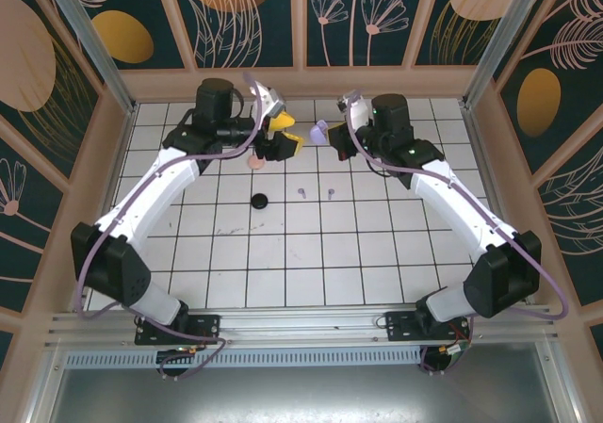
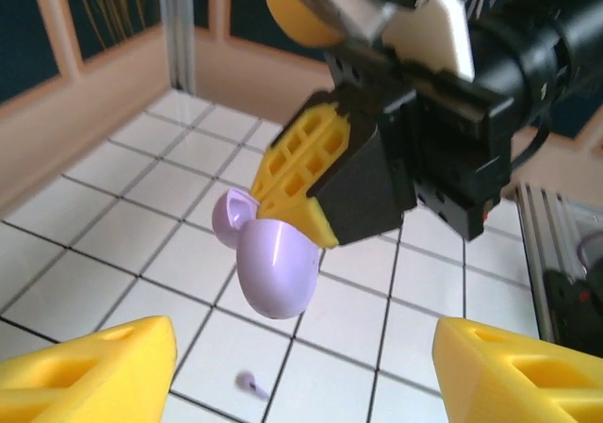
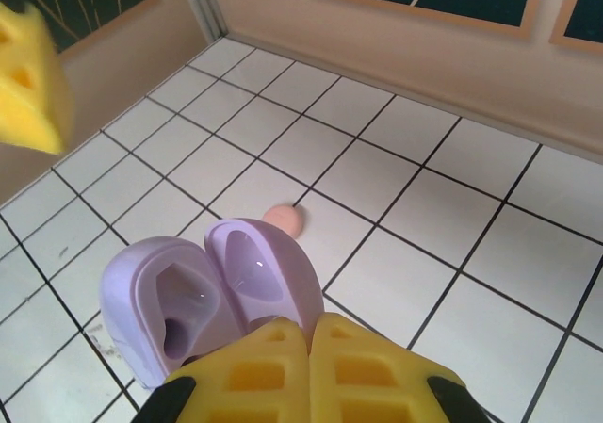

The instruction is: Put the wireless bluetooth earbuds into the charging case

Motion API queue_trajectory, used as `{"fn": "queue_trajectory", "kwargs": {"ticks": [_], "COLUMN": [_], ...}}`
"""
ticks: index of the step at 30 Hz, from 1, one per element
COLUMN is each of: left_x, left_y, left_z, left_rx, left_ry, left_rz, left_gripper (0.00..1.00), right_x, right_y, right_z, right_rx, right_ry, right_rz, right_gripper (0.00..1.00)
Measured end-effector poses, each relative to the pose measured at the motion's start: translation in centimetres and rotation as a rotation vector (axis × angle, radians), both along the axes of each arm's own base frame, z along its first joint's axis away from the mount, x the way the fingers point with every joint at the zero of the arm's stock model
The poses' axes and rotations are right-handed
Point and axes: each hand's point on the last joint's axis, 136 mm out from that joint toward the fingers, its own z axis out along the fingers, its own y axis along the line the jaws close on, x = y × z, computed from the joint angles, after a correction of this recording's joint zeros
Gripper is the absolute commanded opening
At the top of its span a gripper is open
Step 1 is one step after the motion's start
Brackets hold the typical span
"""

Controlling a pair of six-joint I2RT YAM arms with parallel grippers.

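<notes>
My right gripper (image 3: 311, 324) is shut on the hinge end of a lilac charging case (image 3: 207, 291). The case hangs open above the tiles with both hollows showing. In the top view the case (image 1: 317, 131) sits between the two grippers at the back of the table. My left gripper (image 2: 306, 376) stands open just to the left of the case (image 2: 273, 268), with nothing between its yellow fingers (image 2: 94, 371). Two lilac earbuds (image 1: 301, 193) (image 1: 331, 193) lie on the tiles nearer the arms. One earbud (image 2: 250, 383) shows below the case.
A pink round disc (image 1: 252, 162) lies on the tiles under the left gripper (image 1: 287, 133) and appears beyond the case as the disc (image 3: 284, 219). A black round disc (image 1: 259, 200) lies nearer the middle. The back wall (image 1: 301, 82) is close behind both grippers.
</notes>
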Motion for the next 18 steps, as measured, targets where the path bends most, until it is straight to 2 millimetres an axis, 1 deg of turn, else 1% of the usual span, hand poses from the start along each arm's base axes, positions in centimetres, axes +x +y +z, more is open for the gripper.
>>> {"fn": "queue_trajectory", "kwargs": {"ticks": [3,6,12,15,18], "left_x": [-0.3,-1.0,-2.0,-2.4,-2.7], "left_y": [-0.1,-0.1,-0.2,-0.3,-0.4], "left_z": [-1.5,-2.8,-3.0,-3.1,-3.2], "left_rx": [0.052,0.085,0.091,0.084,0.080], "left_ry": [0.052,0.107,0.153,0.170,0.187], "left_rz": [-0.040,-0.077,-0.131,-0.153,-0.170], "left_gripper": [0.69,0.68,0.66,0.65,0.64], "right_x": [-0.5,-1.2,-2.2,-2.5,-3.1], "right_y": [0.6,1.1,2.1,2.8,4.0], "right_z": [0.1,-0.1,-0.6,-0.2,0.4], "right_rx": [-0.032,-0.059,-0.092,-0.100,-0.098], "right_ry": [-0.013,-0.013,-0.004,-0.012,-0.023], "right_rz": [0.033,0.062,0.105,0.128,0.159], "right_gripper": [0.00,0.00,0.00,0.00,0.00]}}
